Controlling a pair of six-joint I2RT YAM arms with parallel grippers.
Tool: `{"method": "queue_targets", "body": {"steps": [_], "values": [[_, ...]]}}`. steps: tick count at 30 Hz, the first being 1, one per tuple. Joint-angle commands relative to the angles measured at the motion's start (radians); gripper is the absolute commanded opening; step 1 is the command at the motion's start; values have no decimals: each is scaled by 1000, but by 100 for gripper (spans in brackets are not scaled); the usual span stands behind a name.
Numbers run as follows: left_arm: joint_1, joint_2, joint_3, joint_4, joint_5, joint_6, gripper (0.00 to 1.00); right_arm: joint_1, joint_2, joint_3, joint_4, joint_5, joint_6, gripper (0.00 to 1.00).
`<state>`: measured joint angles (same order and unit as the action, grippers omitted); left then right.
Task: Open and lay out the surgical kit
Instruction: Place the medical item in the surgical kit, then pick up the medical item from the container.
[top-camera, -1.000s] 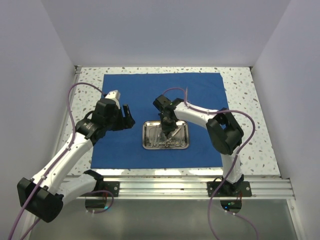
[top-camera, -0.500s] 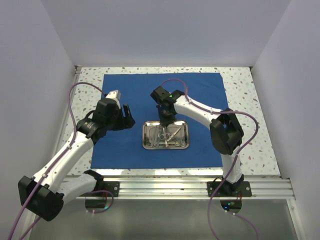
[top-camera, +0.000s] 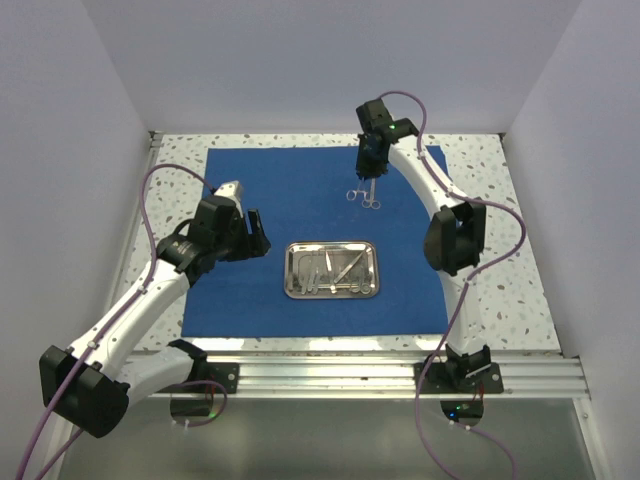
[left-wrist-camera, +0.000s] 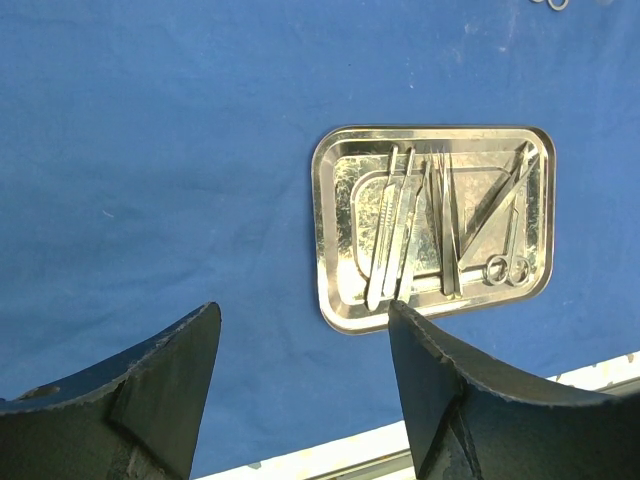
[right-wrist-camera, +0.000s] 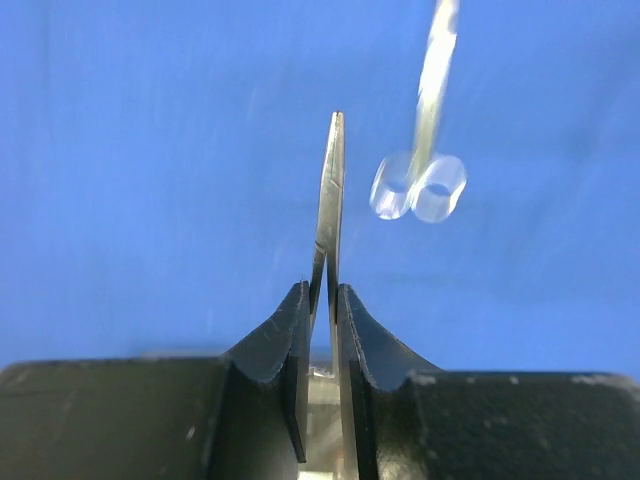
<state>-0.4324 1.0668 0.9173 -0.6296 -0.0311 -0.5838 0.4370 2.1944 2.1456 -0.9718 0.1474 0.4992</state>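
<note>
Steel forceps (top-camera: 364, 197) have left the tray (top-camera: 288, 270): my right gripper (top-camera: 370, 178) pinches them above the far cloth (top-camera: 260, 180), ready to lay down. Left gripper (left-wrist-camera: 302, 315) gapes empty.

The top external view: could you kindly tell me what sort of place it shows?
Probably a robotics test cell, not a real operating room: left arm and right arm bolted to a metal rail, plain white walls boxing in a speckled tabletop.
</note>
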Motion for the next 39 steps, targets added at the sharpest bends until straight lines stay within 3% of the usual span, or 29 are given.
{"method": "queue_targets", "body": {"steps": [1, 4, 7, 8, 10, 14, 16, 21, 25, 31, 39], "values": [[0, -5, -3, 19, -4, -13, 72, -41, 149, 226, -83, 9, -45, 0], [0, -7, -24, 18, 3, -27, 72, -79, 278, 364, -123, -12, -28, 0], [0, -8, -29, 14, 0, -28, 71, -107, 311, 355, -97, -25, -5, 1], [0, -7, -28, 11, -4, -28, 71, -113, 311, 323, -70, -25, -4, 10], [0, -7, -24, 7, -7, -30, 71, -130, 315, 297, -47, -20, 2, 49], [0, -2, -8, -4, -6, -28, 71, -170, 326, 339, -51, -48, -16, 67], [0, 1, -3, -4, -4, -25, 71, -187, 292, 336, -51, -57, -25, 70], [0, 39, -1, 36, 22, -7, 70, -179, 107, 159, -15, -86, -39, 69], [-11, 116, 11, 85, 65, 25, 68, -147, -131, -208, 67, -109, -56, 68], [-77, 294, 80, 131, 76, 64, 65, -29, -419, -583, 91, -111, -44, 59], [-207, 547, 245, 162, 56, 32, 58, 37, -610, -837, 107, -144, 33, 54]]}}
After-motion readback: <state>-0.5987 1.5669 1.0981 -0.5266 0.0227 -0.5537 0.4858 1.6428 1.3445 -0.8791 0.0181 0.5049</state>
